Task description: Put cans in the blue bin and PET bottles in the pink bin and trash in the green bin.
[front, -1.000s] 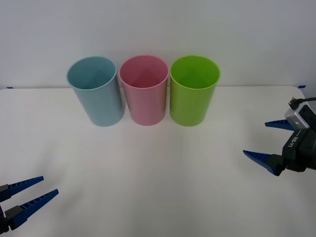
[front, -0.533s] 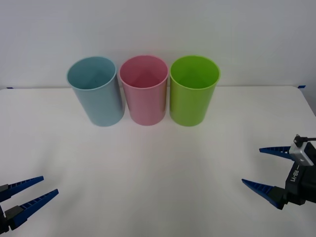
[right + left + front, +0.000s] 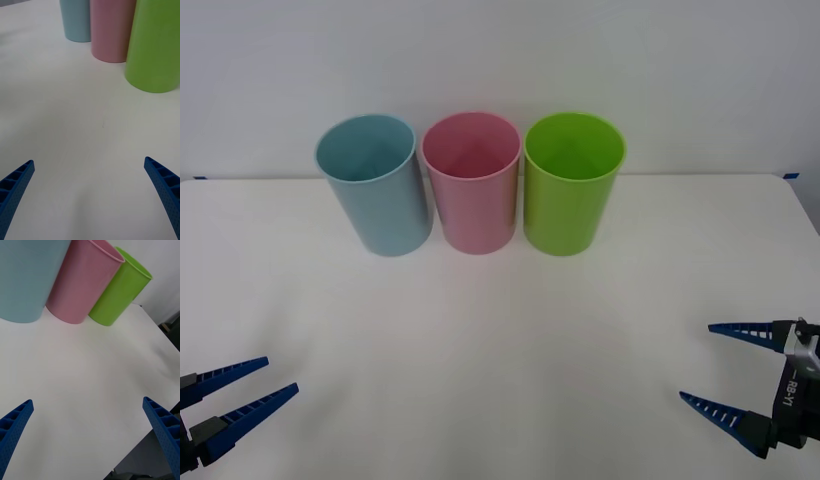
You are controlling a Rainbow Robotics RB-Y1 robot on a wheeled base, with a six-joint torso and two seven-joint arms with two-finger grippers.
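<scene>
Now the right gripper (image 3: 725, 368), fingers spread and empty, has dropped to the frame's lower right. Left gripper (image 3: 242, 388) waits spread, lower left. Trash is probably inside the green bin (image 3: 572, 190), upper centre.

A white surface (image 3: 500, 340) spreads across the front view, evenly lit with soft shadows. Behind it, toward 12 o'clock, stands a plain white wall (image 3: 500, 60). Small blue tape marks sit at the surface's far corners, at 10 o'clock (image 3: 200, 177) and 2 o'clock (image 3: 791, 175).
</scene>
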